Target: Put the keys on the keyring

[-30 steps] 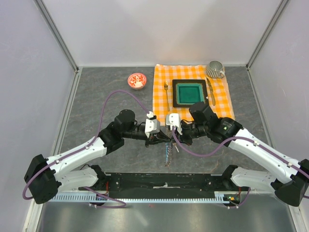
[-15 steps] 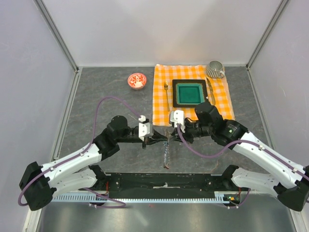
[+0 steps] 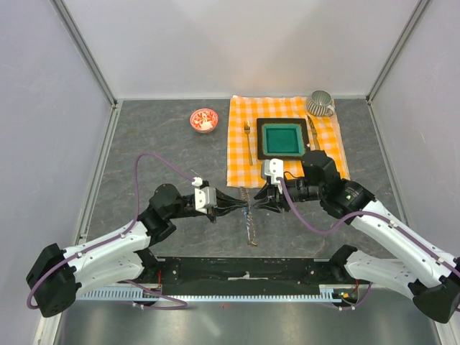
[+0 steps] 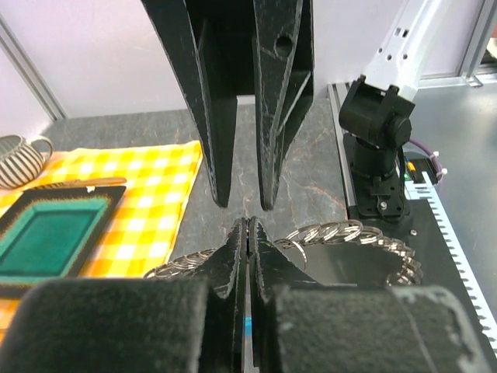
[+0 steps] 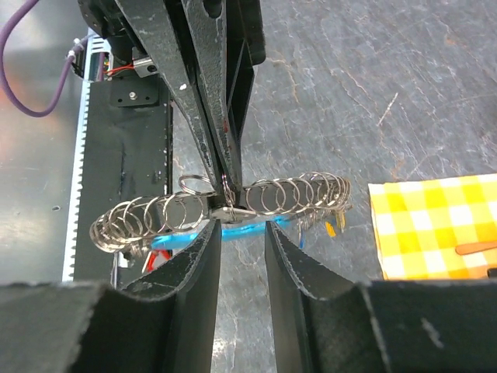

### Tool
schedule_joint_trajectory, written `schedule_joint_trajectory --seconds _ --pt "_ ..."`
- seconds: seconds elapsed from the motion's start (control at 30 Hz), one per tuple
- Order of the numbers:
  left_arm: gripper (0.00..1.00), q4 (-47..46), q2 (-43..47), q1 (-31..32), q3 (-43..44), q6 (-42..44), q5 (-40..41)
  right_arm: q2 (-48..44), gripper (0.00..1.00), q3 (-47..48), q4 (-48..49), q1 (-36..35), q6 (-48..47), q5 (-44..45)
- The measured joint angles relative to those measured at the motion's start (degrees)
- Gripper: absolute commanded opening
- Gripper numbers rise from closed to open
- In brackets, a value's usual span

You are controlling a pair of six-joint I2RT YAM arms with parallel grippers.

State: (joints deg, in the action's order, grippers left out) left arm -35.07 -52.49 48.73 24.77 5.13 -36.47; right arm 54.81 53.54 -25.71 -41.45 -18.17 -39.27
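Right end effector (image 5: pixel 241 233) loosened off keyring (image 5: pixel 295 194), checked cloth (image 3: pixel 241 154), plate (image 3: pixel 280 139) beyond

White arms (image 3: pixel 108 248) w/ blk joints, purple cables (image 3: pixel 147 156)

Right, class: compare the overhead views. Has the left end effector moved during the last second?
Yes. The left end effector has shifted slightly to the left, still near the near-left corner of the checked cloth.

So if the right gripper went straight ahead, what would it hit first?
Probably the keyring, strung across just past the open right gripper and pinched by the left gripper.
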Motion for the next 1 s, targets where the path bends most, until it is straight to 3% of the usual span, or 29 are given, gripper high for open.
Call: schedule_joint_trajectory --seconds 0.27,0.53,1.0 --pt "0.02 -3.28 0.04 0.00 0.00 -0.85 -0.24 1.46 0.33 -0.55 1.60 0.02 0.35 -2.60" --pt "0.02 -4.35 0.04 0.00 0.00 -0.92 -1.38 1.51 0.00 -0.55 2.14 0.04 0.72 -4.07" --pt "0.02 -4.81 -0.02 -0.13 0.00 -0.90 -4.02 3.65 0.00 -0.55 2.10 0.04 1.14 -5.51"
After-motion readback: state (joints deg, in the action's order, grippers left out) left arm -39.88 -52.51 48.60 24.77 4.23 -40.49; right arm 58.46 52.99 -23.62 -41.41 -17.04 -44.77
